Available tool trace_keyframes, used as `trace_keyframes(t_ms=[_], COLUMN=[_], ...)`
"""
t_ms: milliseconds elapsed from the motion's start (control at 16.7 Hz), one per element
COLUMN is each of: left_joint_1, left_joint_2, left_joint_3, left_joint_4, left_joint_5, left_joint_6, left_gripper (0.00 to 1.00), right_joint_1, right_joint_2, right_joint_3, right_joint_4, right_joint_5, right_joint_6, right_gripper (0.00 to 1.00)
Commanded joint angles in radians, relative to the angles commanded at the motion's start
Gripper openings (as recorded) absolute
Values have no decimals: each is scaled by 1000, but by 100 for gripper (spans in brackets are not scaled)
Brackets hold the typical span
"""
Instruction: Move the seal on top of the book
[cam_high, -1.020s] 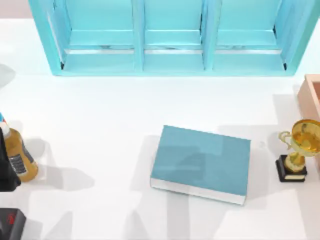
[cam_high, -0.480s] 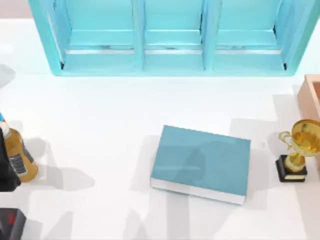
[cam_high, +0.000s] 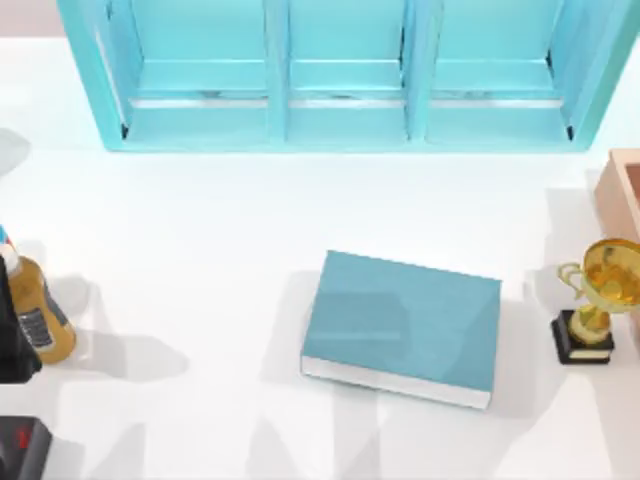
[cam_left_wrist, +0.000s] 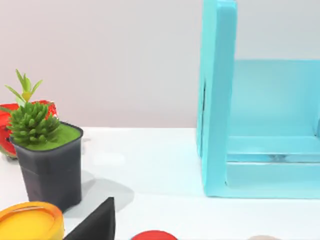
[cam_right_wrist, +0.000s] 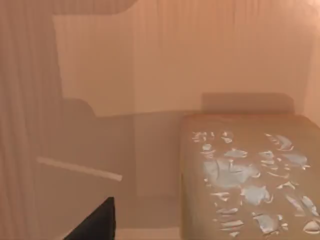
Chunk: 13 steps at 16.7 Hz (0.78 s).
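Overhead, you had the book lying flat near the middle of the white surface, teal cover up and white page edges toward the near side, with the seal not yet on it. The seal sat close before your right wrist camera, a tan block with pale flecks on its upper face, hemmed by tan walls. Only a dark tip of the right tool showed beside it, so you could not tell whether it was clenched or released. The left tool was equally unreadable, facing a potted succulent and the end of the turquoise shelf unit. An amber bottle stood at the surface's left edge, a gold trophy at its right, just beside a tan box.
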Motion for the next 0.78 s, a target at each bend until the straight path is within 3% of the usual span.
trace_keyframes(t_ms=[360, 780], left_joint_1=[0, 0], left_joint_2=[0, 0], left_joint_3=[0, 0], left_joint_4=[0, 0], left_joint_5=[0, 0], left_joint_6=[0, 0], left_gripper=[100, 100], right_joint_1=[0, 0], right_joint_2=[18, 18], right_joint_3=[-51, -51], right_joint_4=[58, 58], right_joint_5=[0, 0], right_joint_6=[0, 0], right_gripper=[100, 47])
